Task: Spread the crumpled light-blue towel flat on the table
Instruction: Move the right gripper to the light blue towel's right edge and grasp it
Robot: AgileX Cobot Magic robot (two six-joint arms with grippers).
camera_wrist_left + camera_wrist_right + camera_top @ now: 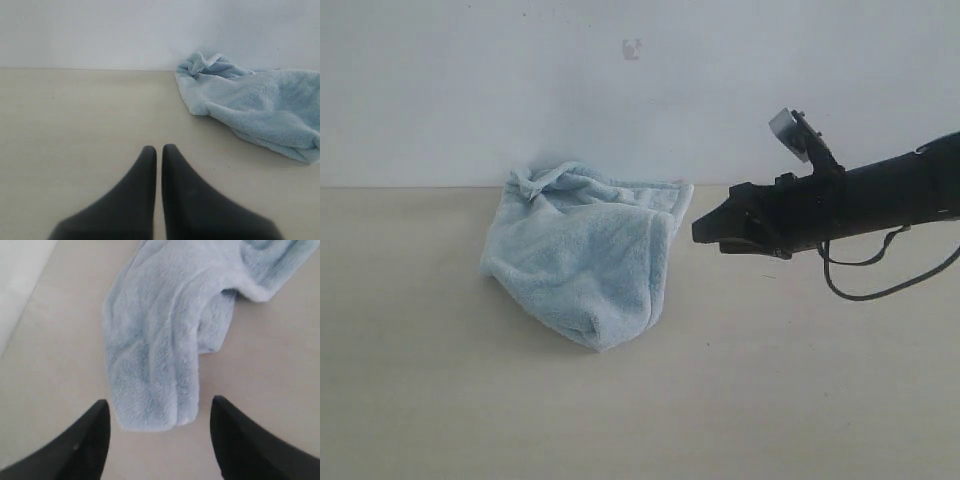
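Two black hands are mine to mind here. The left hand (159, 147) is held well above the plain pale beige matte worktop (75, 125). Its two dark tapered fingers (145, 170) are pressed together with nothing between them, and bare surface lies just ahead. Beyond it lies the pale light-blue fluffy terry towel (260, 107), crumpled in a heap and well apart from this hand.

The right hand (159, 401) has its fingers (95, 435) spread wide and holds nothing. A rounded, folded end of the towel (155, 330) lies just ahead of the gap between them, and I see no contact with either one.

In the exterior view the right hand (705, 228) extends in from the right, raised above the worktop (770, 380), its tips just beside the right edge of the towel (582, 260). The towel lies bunched and folded over on itself toward the rear of the worktop, with a twisted knot of cloth at its far left corner. Behind it stands a plain white wall (470, 80).
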